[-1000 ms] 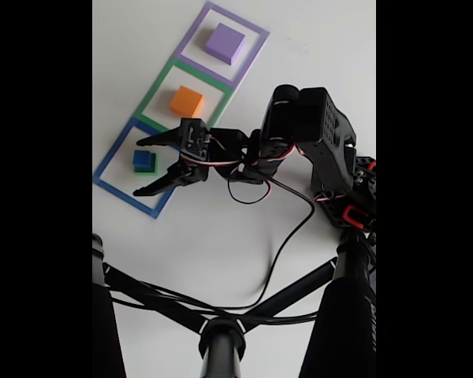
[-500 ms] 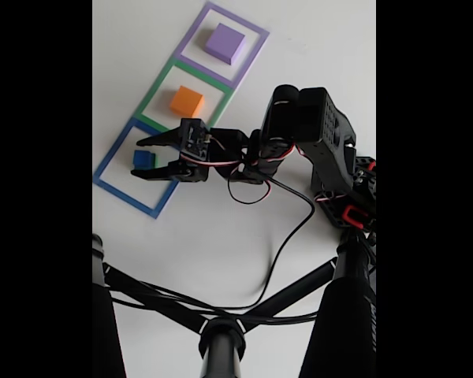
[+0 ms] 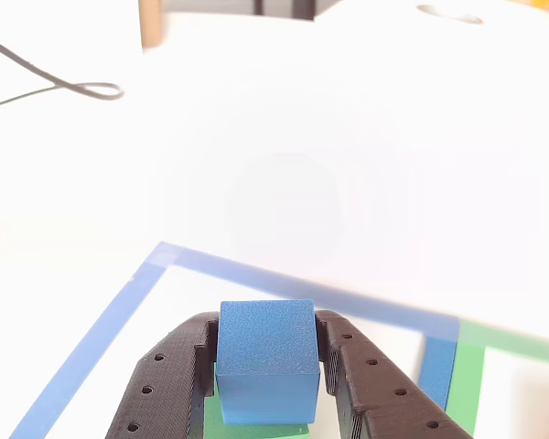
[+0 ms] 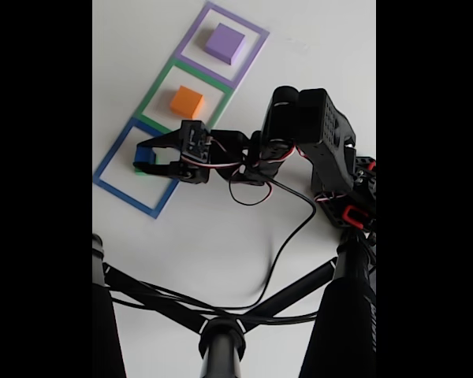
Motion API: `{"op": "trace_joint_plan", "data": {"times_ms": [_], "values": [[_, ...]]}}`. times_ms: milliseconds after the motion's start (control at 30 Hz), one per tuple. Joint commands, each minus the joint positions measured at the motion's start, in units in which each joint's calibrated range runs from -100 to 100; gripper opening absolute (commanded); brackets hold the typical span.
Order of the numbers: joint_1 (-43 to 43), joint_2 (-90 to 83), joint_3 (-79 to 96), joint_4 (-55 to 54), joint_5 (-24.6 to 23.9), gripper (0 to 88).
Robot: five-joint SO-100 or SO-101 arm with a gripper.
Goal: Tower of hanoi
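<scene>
Blue cube [image 3: 263, 361] sits between the two dark fingers [image 3: 169, 389] of the hand [image 4: 144, 157], on top of the green block [image 3: 256, 422], of which a thin strip shows beneath it in the other view. Both fingers press flat against the cube's side faces, so the hand is clamped on the cube. In the fixed view this stack lies inside the blue outline [image 4: 110, 153] on the white bench [image 4: 221, 252], with the orange block [image 4: 187, 101] in the green outline [image 4: 154, 98] and the purple block [image 4: 225, 42] in the purple outline [image 4: 252, 47].

The risks, as I judge them:

- The fingers hold the cube low, near its seam with the green block. If their tips also catch the green block, a lift could drag it up or knock it askew.
- The cube's faces are plain and matte; a weak squeeze could let it slip or tilt on the way up.
- The orange block stands near, so a low swing toward it could bump it out of its outline.
- The loose cable [image 4: 288, 236] trailing from the arm could snag on a wide move.
</scene>
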Motion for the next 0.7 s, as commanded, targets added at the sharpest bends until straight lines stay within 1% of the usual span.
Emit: {"op": "trace_joint_plan", "data": {"times_ms": [0, 133, 333, 533, 667], "values": [[-0.31, -2.16, 0.15, -1.30, 0.20, 3.5], [-0.22, -4.25, 0.33, -0.16, 0.20, 3.5], [-0.41, -16.37, 1.78, 9.71, 0.20, 3.4], [-0.03, -34.61, 2.06, 27.69, 0.20, 3.2], [1.41, -48.18, 0.60, 45.50, 0.20, 3.2]]}}
